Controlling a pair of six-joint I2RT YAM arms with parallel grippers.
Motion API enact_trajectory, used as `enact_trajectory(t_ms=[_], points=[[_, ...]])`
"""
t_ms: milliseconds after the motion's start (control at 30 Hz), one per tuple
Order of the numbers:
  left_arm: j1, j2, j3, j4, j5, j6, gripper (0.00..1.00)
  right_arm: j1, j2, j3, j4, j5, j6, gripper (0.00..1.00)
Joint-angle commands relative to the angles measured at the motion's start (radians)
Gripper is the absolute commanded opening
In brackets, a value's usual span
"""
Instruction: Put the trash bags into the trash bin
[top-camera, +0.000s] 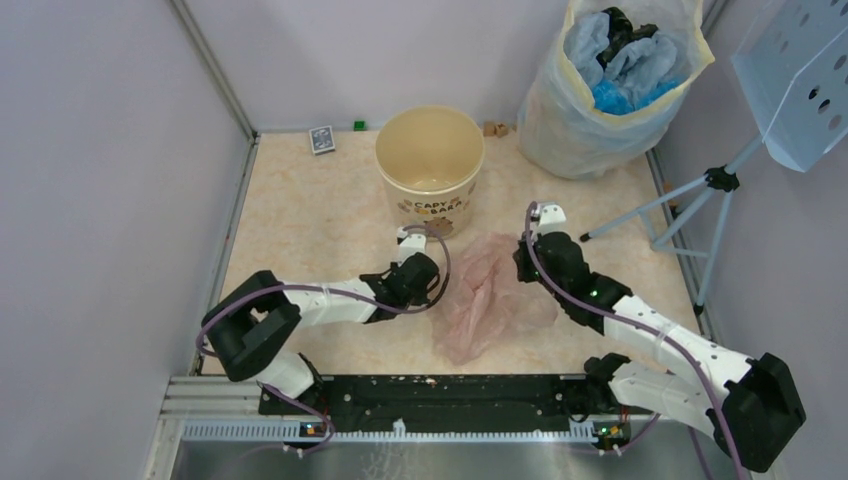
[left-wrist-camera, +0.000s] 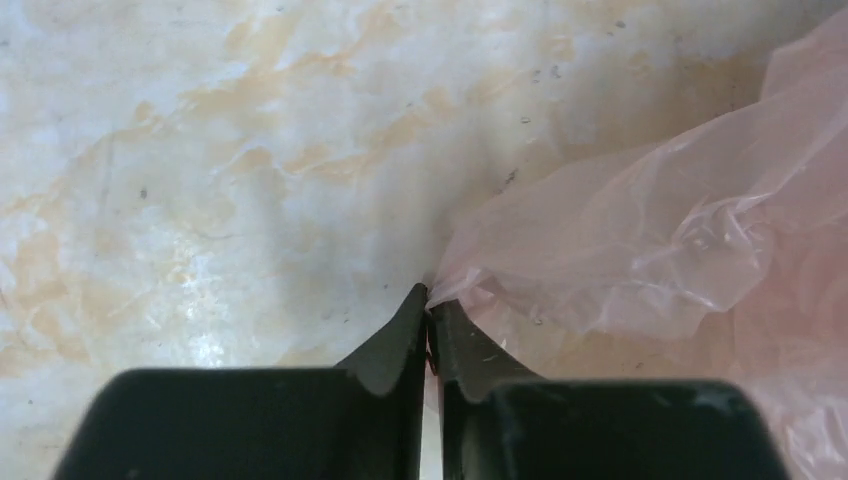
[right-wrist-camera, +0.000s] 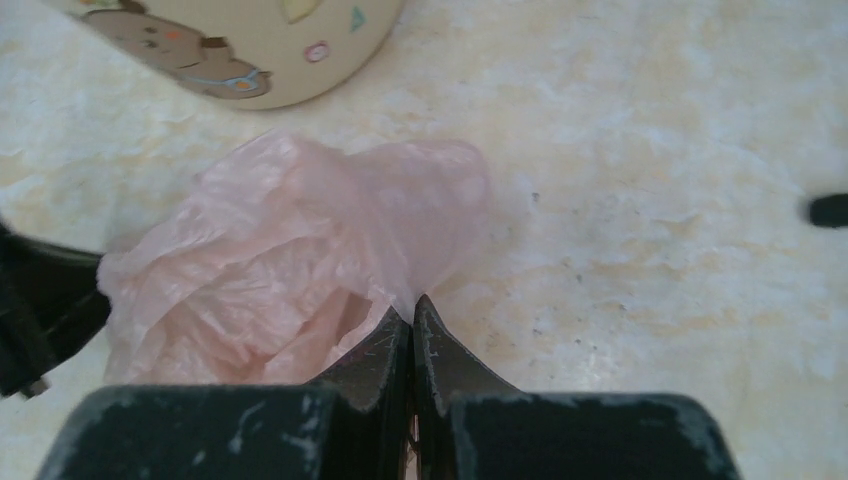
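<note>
A crinkly pale-pink trash bag (top-camera: 487, 295) lies on the marbled floor in front of the cream-yellow trash bin (top-camera: 430, 166), which stands upright with its mouth open. My left gripper (left-wrist-camera: 430, 297) is shut on the bag's left edge (left-wrist-camera: 640, 235), its tips pressed together with a pinch of film between them. On the opposite side my right gripper (right-wrist-camera: 412, 305) is shut on the bag's right edge (right-wrist-camera: 290, 260). In the top view the left gripper (top-camera: 428, 272) and right gripper (top-camera: 522, 262) flank the bag. The bin's printed side (right-wrist-camera: 250, 45) shows in the right wrist view.
A large whitish-yellow bag (top-camera: 608, 85) with blue and black contents stands at the back right. A tripod (top-camera: 690, 210) with a perforated panel (top-camera: 800, 75) stands on the right. A small card (top-camera: 321, 139) and a green block (top-camera: 359, 125) lie by the back wall.
</note>
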Motion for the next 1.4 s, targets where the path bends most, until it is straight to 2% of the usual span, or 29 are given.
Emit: enact_trajectory(t_ms=[0, 67, 167, 400, 467, 600, 700, 767, 867, 933, 967, 1033, 1200, 1367], points=[[0.027, -0.053, -0.055, -0.124, -0.011, -0.029, 0.02, -0.052, -0.012, 0.009, -0.071, 0.178, 0.089, 0.0], [0.048, -0.094, -0.055, -0.16, -0.031, -0.024, 0.0, -0.086, 0.001, 0.019, -0.109, 0.215, 0.126, 0.0], [0.079, -0.169, -0.045, -0.22, -0.075, -0.009, 0.0, -0.104, 0.007, 0.038, -0.204, 0.374, 0.283, 0.0], [0.085, -0.3, 0.025, -0.329, -0.14, 0.048, 0.0, -0.107, 0.009, 0.049, -0.145, 0.296, 0.17, 0.0], [0.086, -0.326, 0.059, -0.367, -0.133, 0.06, 0.0, -0.107, 0.009, 0.089, -0.145, 0.219, 0.095, 0.12], [0.086, -0.368, 0.113, -0.351, -0.008, 0.126, 0.0, -0.1, 0.007, 0.186, -0.2, 0.037, 0.008, 0.37], [0.086, -0.373, 0.151, -0.355, 0.029, 0.12, 0.0, -0.042, 0.007, 0.25, -0.241, 0.002, -0.055, 0.46], [0.085, -0.363, 0.164, -0.358, 0.02, 0.11, 0.0, 0.029, 0.007, 0.275, -0.253, -0.002, -0.098, 0.47], [0.087, -0.338, 0.179, -0.379, 0.007, 0.092, 0.0, 0.126, 0.013, 0.272, -0.221, -0.025, -0.141, 0.46], [0.089, -0.324, 0.186, -0.391, 0.006, 0.081, 0.0, 0.191, 0.029, 0.251, -0.176, -0.057, -0.163, 0.38], [0.091, -0.318, 0.186, -0.395, 0.011, 0.076, 0.0, 0.209, 0.044, 0.236, -0.151, -0.066, -0.166, 0.28], [0.103, -0.313, 0.185, -0.394, 0.032, 0.072, 0.0, 0.223, 0.08, 0.204, -0.089, -0.097, -0.156, 0.0], [0.127, -0.344, 0.168, -0.385, 0.085, 0.071, 0.0, 0.224, 0.152, 0.07, 0.169, -0.105, -0.054, 0.0], [0.13, -0.379, 0.141, -0.37, 0.144, 0.06, 0.0, 0.223, 0.279, 0.016, 0.409, -0.101, 0.085, 0.0]])
